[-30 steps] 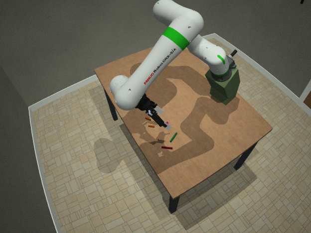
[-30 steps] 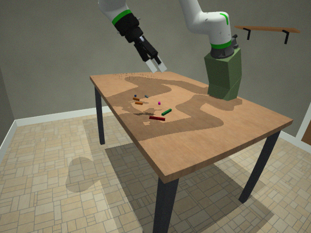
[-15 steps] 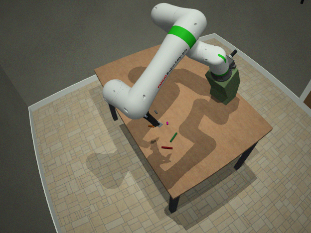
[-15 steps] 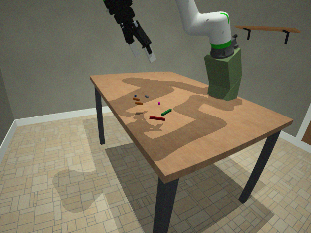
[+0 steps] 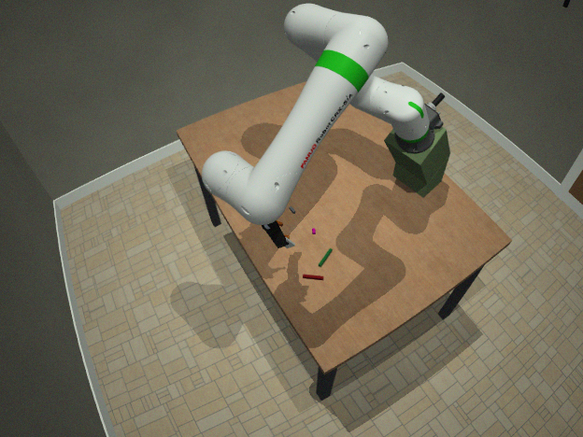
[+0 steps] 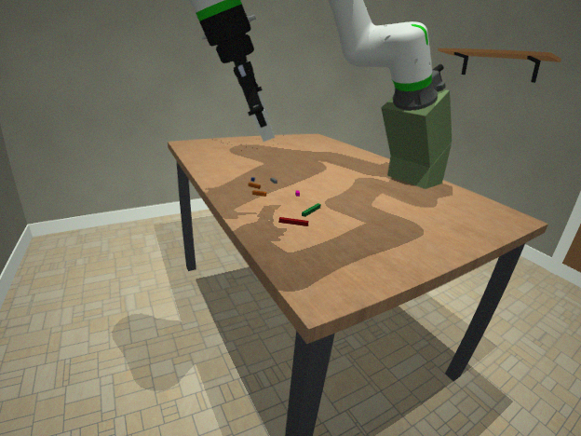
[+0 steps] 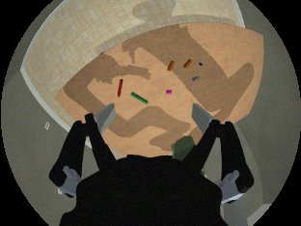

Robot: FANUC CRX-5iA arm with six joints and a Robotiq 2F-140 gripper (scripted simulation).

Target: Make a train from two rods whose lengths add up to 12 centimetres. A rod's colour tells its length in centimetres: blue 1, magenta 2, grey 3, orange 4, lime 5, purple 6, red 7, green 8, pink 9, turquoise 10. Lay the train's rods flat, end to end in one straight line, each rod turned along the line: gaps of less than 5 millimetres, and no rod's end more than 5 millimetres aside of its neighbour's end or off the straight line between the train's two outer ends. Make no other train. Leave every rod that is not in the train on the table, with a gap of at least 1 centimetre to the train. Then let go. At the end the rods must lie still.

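Observation:
Several rods lie flat and apart on the wooden table. In the exterior view a green rod (image 6: 311, 210) lies near a red rod (image 6: 293, 221), with a small magenta rod (image 6: 297, 193) behind them. Two orange rods (image 6: 254, 184) (image 6: 259, 193) lie side by side, close to a tiny blue rod (image 6: 252, 178) and a grey rod (image 6: 273, 179). My gripper (image 6: 263, 128) is open and empty, high above the table's far left part. The wrist view looks down past the open gripper (image 7: 153, 117) at the green rod (image 7: 139, 98), the red rod (image 7: 120, 86) and the orange rods (image 7: 172, 66) (image 7: 187, 63). In the top view the arm's wrist hides the orange and blue rods.
The arm's green pedestal (image 6: 415, 141) stands at the middle of the table's right edge. A wall shelf (image 6: 497, 53) hangs behind it. The rods lie near the table's left edge (image 5: 245, 234).

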